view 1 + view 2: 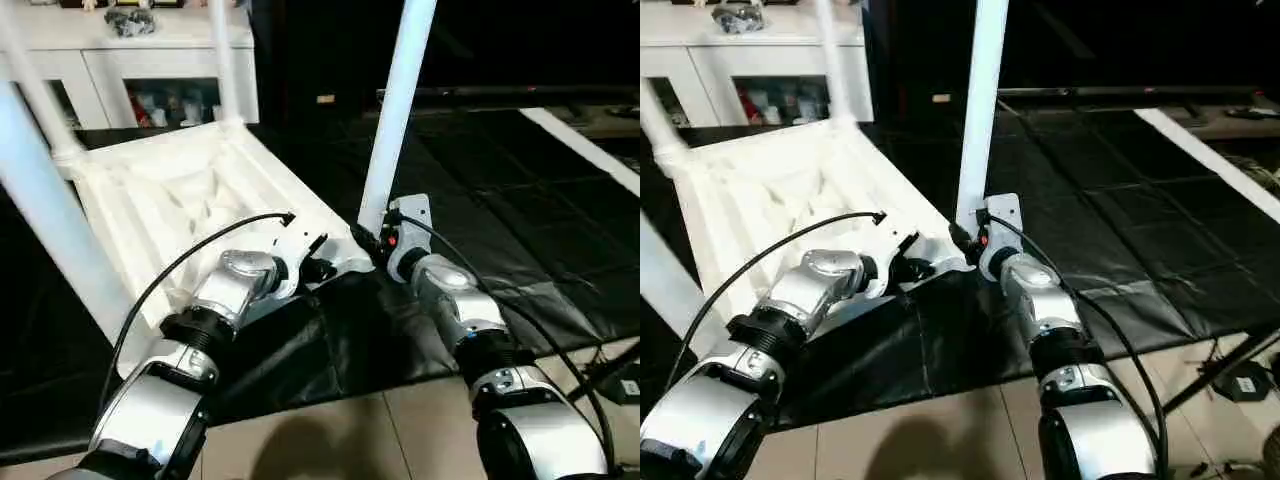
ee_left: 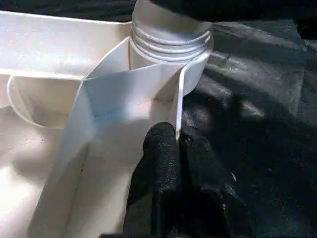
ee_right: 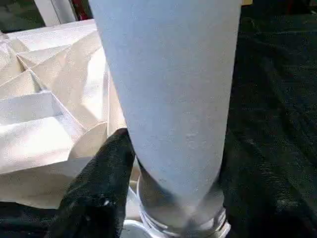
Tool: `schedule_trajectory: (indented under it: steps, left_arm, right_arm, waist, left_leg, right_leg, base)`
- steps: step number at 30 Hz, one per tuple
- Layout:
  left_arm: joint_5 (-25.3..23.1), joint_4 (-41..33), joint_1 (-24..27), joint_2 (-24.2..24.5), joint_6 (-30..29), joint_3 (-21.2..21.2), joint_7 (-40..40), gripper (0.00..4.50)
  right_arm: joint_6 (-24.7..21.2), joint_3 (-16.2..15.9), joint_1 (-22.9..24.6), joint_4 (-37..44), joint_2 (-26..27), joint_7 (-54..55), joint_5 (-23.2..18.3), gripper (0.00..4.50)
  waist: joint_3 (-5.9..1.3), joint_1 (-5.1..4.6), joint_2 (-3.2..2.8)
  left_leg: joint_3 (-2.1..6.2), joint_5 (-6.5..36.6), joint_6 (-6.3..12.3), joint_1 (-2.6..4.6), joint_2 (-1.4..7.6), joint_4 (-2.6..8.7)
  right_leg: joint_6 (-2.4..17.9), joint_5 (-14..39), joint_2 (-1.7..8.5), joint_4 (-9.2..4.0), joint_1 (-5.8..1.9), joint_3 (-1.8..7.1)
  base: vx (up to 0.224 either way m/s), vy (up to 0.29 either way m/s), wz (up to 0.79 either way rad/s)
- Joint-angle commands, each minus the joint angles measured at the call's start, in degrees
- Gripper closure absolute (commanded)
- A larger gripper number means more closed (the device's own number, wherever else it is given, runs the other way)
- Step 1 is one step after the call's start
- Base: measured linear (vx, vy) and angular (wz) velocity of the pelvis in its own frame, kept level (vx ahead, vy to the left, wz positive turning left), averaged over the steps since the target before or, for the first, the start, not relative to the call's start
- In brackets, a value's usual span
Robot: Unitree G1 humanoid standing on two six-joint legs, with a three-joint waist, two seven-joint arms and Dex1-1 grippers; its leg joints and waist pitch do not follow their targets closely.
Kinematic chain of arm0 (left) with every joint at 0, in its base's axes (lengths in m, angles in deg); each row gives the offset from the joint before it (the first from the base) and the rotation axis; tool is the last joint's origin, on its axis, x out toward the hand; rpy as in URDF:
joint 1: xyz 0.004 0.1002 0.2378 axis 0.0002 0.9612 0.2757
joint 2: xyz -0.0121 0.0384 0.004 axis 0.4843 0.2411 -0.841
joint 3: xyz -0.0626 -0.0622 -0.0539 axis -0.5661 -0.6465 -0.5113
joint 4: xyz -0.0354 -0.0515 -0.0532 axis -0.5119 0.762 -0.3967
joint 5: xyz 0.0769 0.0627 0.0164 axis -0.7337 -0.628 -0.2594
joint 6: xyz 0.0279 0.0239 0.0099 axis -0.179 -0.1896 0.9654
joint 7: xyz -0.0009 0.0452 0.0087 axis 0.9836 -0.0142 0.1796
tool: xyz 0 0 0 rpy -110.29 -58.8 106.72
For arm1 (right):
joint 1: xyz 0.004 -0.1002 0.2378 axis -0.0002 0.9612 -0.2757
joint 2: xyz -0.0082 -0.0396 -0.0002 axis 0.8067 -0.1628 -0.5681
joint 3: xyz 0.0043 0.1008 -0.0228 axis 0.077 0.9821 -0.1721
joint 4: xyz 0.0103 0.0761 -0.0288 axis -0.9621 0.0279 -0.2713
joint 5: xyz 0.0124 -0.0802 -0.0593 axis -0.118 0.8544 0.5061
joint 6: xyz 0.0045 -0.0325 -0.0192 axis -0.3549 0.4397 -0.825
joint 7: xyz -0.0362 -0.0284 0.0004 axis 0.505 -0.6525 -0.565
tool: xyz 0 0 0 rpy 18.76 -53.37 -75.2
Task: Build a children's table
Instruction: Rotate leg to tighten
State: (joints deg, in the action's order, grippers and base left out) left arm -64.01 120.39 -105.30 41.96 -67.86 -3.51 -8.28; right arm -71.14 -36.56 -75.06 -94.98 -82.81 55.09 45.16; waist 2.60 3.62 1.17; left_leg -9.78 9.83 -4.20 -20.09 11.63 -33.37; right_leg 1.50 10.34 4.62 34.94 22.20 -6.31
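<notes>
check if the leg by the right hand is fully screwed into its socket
Not fully: the leg stands upright in the corner socket, but threads show above the rim.

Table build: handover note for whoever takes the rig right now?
Left hand: shut on the tabletop rim by the near right corner socket, steadying it.
Right hand: fingers either side of the fourth leg, near its base; leg upright at that socket, threads still showing.
Tabletop lies underside up on the black mat. Three other legs already stand in their sockets.
Left: finish seating the fourth leg, release, turn the table upright.
</notes>
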Motion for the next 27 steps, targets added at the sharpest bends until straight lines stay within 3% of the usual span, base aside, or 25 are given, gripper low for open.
schedule_trajectory:
  steps: [1, 5, 6, 9, 13, 16, 17, 19, 22, 27]
  left_arm:
    - [0.04, -2.78, -2.1, -0.78, 2.5, -0.39, 0.5, 4.5]
    - [-0.72, -2.7, -1.22, 1.21, 4.27, 0.7, 3.74, 4.5]
    - [-0.68, -2.71, -0.91, 1.87, 4.42, 0.93, 4.65, 4.5]
    - [-0.65, -3.37, 0.17, 3.96, 5.77, 1.92, 8.65, 4.5]
    - [-0.93, -4.22, 1.88, 7.9, 10.11, 3.75, 16.85, 4.5]
    - [-0.52, -4.79, 2.74, 9.67, 11.95, 4.35, 21.89, 4.5]
    - [-0.05, -5.55, 3.53, 11.16, 13.53, 5.04, 26.48, 4.5]
    - [0.05, -5.89, 4.06, 12.49, 15.67, 6.03, 30.16, 4.5]
    - [0.5, -6.0, 4.32, 13.59, 17.44, 6.96, 34.24, 4.5]
    - [0.81, -6.71, 4.29, 14.62, 18.15, 8.58, 40.23, 4.5]
  right_arm:
    - [-1.93, -3.67, 2.34, -1.22, 4.64, -3.67, 0.28, 1.52]
    - [0.69, -3.76, 3.0, -1.02, 2.6, -4.93, 0.66, 1.15]
    - [1.64, -3.78, 3.4, -0.82, 1.68, -6.08, 0.81, 1.06]
    - [2.33, -3.99, 5.15, 1.4, -1.4, -10.94, 0.48, 0.8]
    - [1.99, -4.4, 7.73, 6.05, -8.01, -21.96, -0.93, 0.38]
    - [2.46, -5.4, 8.6, 8.42, -11.66, -29.12, -1.53, 0.34]
    - [3.14, -6.25, 8.95, 9.91, -14.59, -35.13, -2.09, 0.34]
    - [3.54, -6.73, 8.77, 10.68, -16.82, -40.72, -2.96, 0.34]
    - [2.75, -7.74, 7.89, 11.24, -19.05, -47.95, -4.13, 0.34]
    - [2.9, -9.78, 5.71, 9.73, -20.52, -56.38, -4.0, 0.34]
  waist:
    - [-3.42, 0.59, 0.18]
    - [-3.57, 0.54, 0.07]
    - [-3.62, 0.51, 0.33]
    - [-3.68, 0.62, 0.27]
    - [-3.61, 1.09, 0.28]
    - [-3.63, 1.7, 0.37]
    - [-3.55, 1.76, 0.68]
    - [-3.52, 2.46, 0.47]
    - [-3.54, 3.03, 0.73]
    - [-3.49, 3.78, 0.66]
  left_leg:
    - [0.33, 12.36, 2.12, -0.16, 1.31, 3.68]
    - [0.39, 11.15, 1.77, -0.36, 1.46, 3.77]
    - [0.33, 10.94, 1.78, -0.33, 1.53, 3.74]
    - [0.25, 9.99, 2.65, -0.37, 1.67, 3.65]
    - [0.06, 9.83, 3.58, -0.33, 1.74, 3.53]
    - [0.06, 10.34, 3.55, -0.35, 1.77, 3.51]
    - [0.0, 10.34, 3.57, -0.32, 1.93, 3.54]
    - [-0.15, 10.26, 3.81, -0.11, 2.16, 3.41]
    - [-0.25, 10.13, 3.76, -0.11, 2.24, 3.39]
    - [-0.21, 10.64, 3.31, 0.04, 2.45, 3.36]
  right_leg:
    - [9.16, 16.73, 4.37, -5.13, -2.68, 3.37]
    - [8.82, 16.34, 4.35, -5.01, -2.89, 3.44]
    - [9.02, 15.39, 4.32, -4.92, -2.8, 3.48]
    - [10.25, 11.66, 4.19, -4.41, -2.83, 3.59]
    - [10.69, 10.62, 4.12, -4.45, -2.77, 3.68]
    - [10.72, 11.4, 4.19, -4.45, -2.87, 3.59]
    - [10.64, 11.36, 4.22, -4.37, -2.68, 3.69]
    - [10.91, 11.15, 4.09, -4.19, -2.43, 3.7]
    - [11.22, 10.65, 4.13, -4.05, -2.35, 3.72]
    - [11.99, 11.58, 4.29, -3.94, -2.02, 3.76]
  base:
    - [0.0, 0.0, 0.0]
    - [0.0, 0.0, 0.0]
    - [0.0, 0.0, 0.0]
    - [0.0, 0.0, 0.0]
    - [0.0, 0.0, 0.0]
    - [0.0, 0.0, 0.0]
    - [0.0, 0.0, 0.0]
    - [0.0, 0.0, 0.0]
    - [0.0, 0.0, 0.0]
    - [0.0, 0.0, 0.0]
